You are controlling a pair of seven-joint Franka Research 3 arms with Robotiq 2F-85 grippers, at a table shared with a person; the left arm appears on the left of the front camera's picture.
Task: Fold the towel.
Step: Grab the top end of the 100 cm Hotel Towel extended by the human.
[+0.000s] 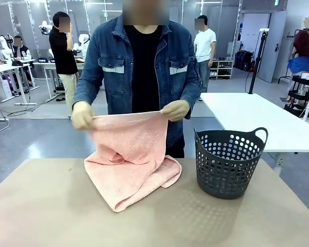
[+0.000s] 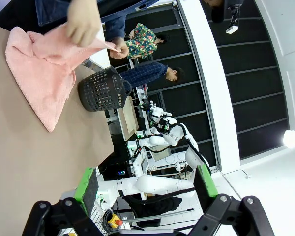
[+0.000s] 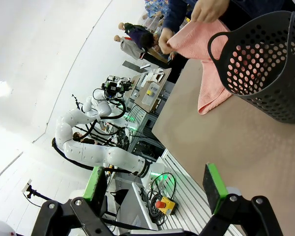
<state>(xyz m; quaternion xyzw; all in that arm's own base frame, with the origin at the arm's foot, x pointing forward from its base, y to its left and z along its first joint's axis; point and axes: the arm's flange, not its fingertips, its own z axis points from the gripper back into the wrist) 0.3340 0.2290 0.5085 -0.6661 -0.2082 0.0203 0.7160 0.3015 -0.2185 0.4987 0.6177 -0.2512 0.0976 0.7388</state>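
Front view: the towel (image 1: 131,170) is located near the centre of the table (image 1: 41,216), on its far half. The lower portion rests bunched on the tabletop. The upper edge is lifted clear of the surface and stretched level at 12 o'clock of the heap. The person (image 1: 108,62), in a denim jacket at the far side, pinches that edge with both hands: the first hand (image 1: 82,116) at the 9 o'clock end, the second hand (image 1: 176,109) at the 3 o'clock end. One folded corner of the towel points toward 6 o'clock. The basket (image 1: 227,164), dark and perforated, stands upright at 3 o'clock of the towel, near it but not touching.

Left wrist view: the left gripper (image 2: 146,187) is released. Its fingers rise from 6 o'clock with the jaws spread wide. The green pads (image 2: 83,186) face inward and nothing lies between them. The gripper is well apart from the towel (image 2: 39,73), which appears at 10 o'clock, with the basket (image 2: 101,91) just beside it toward the picture centre.

Right wrist view: the right gripper (image 3: 155,183) is likewise released, jaws spread wide and grasping nothing. The basket (image 3: 265,64) sits at 2 o'clock. The towel (image 3: 206,64) hangs at 1 o'clock, partly hidden behind the basket handle. Both are well apart from the gripper.
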